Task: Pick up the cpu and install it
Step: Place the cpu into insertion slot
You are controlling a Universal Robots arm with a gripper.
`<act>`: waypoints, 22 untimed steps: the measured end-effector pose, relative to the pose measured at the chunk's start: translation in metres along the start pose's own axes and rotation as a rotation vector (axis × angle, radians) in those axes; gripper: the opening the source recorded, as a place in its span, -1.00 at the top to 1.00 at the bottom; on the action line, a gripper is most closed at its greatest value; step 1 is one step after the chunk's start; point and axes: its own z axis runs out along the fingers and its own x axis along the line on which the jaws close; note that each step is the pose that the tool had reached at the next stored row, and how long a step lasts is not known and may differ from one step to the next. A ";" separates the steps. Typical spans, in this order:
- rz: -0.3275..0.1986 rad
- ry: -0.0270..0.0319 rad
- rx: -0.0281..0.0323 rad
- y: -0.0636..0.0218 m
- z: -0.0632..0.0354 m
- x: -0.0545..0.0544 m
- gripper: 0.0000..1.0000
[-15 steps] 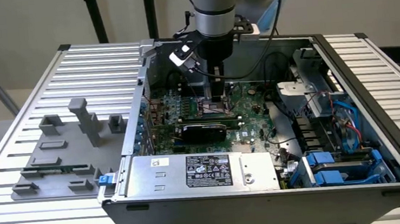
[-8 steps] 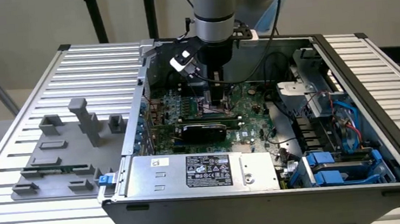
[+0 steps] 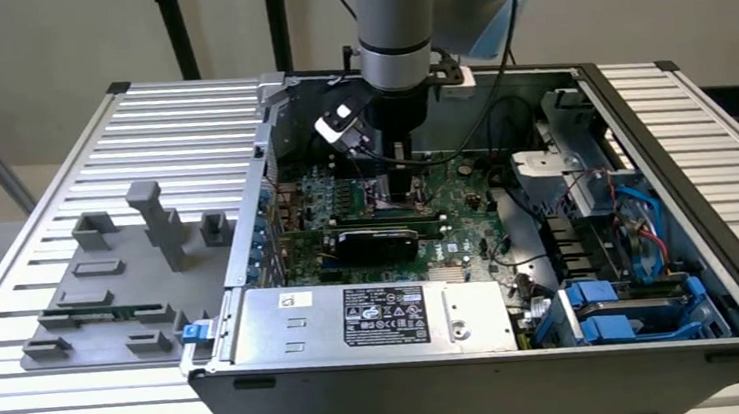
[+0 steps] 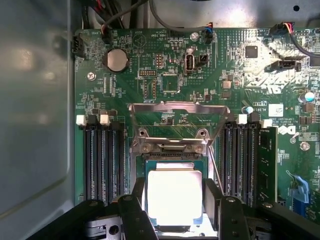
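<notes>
Item: cpu (image 4: 175, 202). Gripped by my end effector (image 4: 175, 188) on two opp. edges, directly over the socket (image 4: 172, 150). Loc.: upper middle of exterior frame, inside pc case (image 3: 687, 169). Pickup done; seating unconfirmed, clamp plate (image 4: 177, 107) not yet shut.

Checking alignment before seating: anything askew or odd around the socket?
Nothing stands out. The cpu, gripped at its sides by the gripper, lies square to the socket, edges parallel to the memory slots. The metal retention frame is flipped open, clear of the chip. Glare hides the cpu's top.
</notes>
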 end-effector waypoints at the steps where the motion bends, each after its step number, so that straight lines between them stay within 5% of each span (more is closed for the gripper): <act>1: 0.000 0.0000 0.0000 -0.0002 0.0016 0.000 -0.09; 22: 0.000 -0.0008 0.0133 -0.0011 0.0129 0.001 -0.09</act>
